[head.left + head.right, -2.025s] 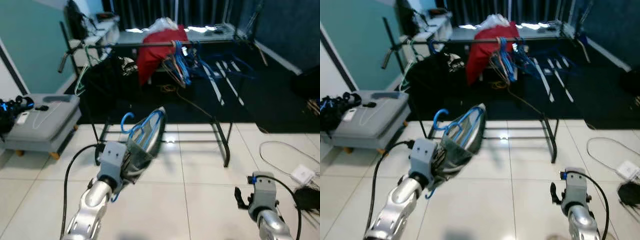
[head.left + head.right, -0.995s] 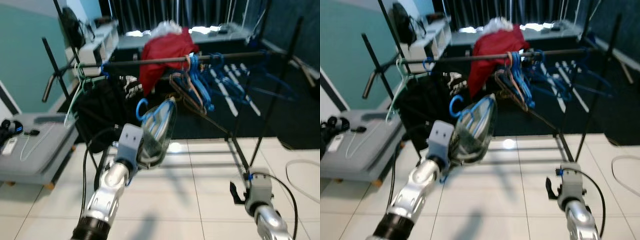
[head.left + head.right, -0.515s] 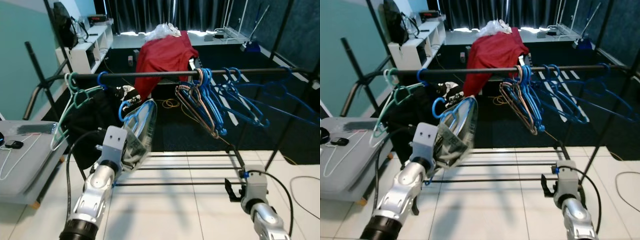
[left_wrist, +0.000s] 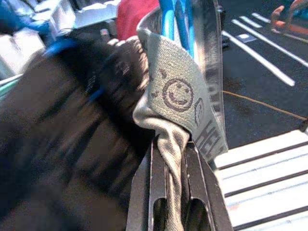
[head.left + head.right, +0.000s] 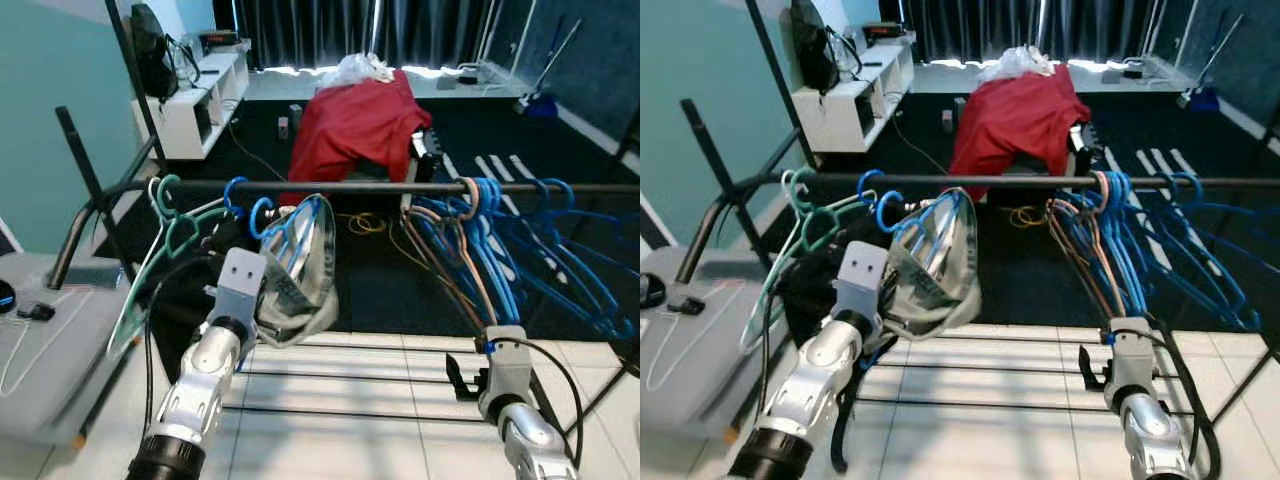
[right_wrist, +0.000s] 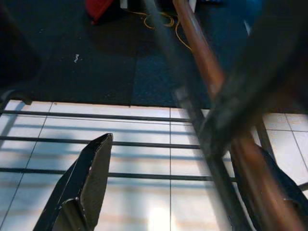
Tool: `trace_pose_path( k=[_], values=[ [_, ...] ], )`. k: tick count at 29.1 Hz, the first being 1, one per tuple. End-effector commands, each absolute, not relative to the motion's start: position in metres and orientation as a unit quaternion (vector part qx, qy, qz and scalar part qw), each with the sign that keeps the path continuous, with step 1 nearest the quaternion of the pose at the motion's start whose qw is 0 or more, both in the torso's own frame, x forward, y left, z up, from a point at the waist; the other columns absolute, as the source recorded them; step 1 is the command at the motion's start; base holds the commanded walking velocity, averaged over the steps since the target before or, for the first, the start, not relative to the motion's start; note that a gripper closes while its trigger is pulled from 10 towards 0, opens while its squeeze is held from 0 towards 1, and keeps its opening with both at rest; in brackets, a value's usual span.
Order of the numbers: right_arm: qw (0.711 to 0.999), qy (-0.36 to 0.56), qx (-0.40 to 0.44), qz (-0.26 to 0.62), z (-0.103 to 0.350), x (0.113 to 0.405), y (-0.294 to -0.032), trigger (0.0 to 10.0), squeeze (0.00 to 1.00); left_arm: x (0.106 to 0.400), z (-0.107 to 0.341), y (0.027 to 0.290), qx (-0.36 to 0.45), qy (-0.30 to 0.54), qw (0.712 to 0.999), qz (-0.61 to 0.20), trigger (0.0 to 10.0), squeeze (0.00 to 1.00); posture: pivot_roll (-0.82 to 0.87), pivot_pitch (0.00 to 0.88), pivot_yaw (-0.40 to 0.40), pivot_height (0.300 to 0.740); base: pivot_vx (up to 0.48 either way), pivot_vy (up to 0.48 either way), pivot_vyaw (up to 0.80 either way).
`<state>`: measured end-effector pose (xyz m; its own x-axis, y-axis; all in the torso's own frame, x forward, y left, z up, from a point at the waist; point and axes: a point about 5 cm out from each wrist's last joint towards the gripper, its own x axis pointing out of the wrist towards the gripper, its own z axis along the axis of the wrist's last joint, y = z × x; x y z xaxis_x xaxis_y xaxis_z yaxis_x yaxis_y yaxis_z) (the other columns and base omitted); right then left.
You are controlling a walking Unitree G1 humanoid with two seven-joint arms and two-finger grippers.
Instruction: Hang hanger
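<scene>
Left gripper holds blue hanger with grey garment at the rail

Clothes rail [image 5: 350,186] runs across the middle of the head views, left to right. On it: a green hanger [image 5: 165,225] at the left end, a bunch of blue hangers [image 5: 500,250] right of centre. Red cloth [image 5: 355,125] lies on a low platform behind, upper centre. White shelf unit [image 5: 200,95] upper left, grey bench [image 5: 50,340] at the left edge.

Left arm comes up from bottom left, forearm tilted up and to the right, wrist block just below the rail. Left gripper [image 4: 171,159] has its fingers pressed together, pinching the grey garment [image 5: 300,290] that is draped over the blue hanger [image 5: 290,225]. Wrist view: grey fabric with a smiley print squeezed between the two black fingers [image 4: 151,178].

Hanger sits left of centre in the frame, its hook [image 5: 262,212] at the rail, right next to another blue hook; cannot tell if it is over the bar. Long axis runs up from the gripper, leaning slightly right; hook end points up-left.

Right gripper [image 6: 178,187] low at bottom right, arm raised little, fingers spread apart, holding nothing; a blurred brown hanger and a dark bar cross in front of it.
</scene>
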<state>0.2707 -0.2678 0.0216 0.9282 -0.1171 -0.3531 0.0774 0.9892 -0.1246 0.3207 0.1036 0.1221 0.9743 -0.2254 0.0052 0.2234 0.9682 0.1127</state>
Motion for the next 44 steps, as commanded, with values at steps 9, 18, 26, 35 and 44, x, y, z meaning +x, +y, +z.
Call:
trace_pose_path(
  k=[9,18,26,35,44],
  values=[
    [0.981,0.18,-0.057,-0.049,0.023,0.273,-0.268,10.0,0.0,0.319,0.133,0.082,0.024,-0.02,0.987,-0.157,10.0,0.0,-0.03,0.0,0.03,0.735,0.0,0.0,0.0],
    [0.98,0.183,-0.06,-0.052,0.023,0.273,-0.269,10.0,0.0,0.316,0.12,0.07,0.033,0.04,0.986,-0.156,10.0,0.0,-0.03,0.0,0.028,0.735,0.0,0.0,0.0],
    [0.979,0.186,-0.061,-0.057,0.022,0.272,-0.27,10.0,0.0,0.312,0.108,0.062,0.059,0.094,0.979,-0.174,10.0,0.0,-0.04,0.0,0.033,0.735,0.0,0.0,0.0],
    [0.979,0.187,-0.058,-0.06,0.021,0.271,-0.27,10.0,0.0,0.314,0.119,0.06,0.074,0.078,0.98,-0.168,10.0,0.0,-0.04,0.0,0.037,0.735,0.0,0.0,0.0],
    [0.979,0.186,-0.058,-0.062,0.022,0.27,-0.272,10.0,0.0,0.308,0.159,0.056,0.04,-0.044,0.972,-0.228,10.0,0.0,-0.04,0.0,0.037,0.735,0.0,0.0,0.0]
  ],
)
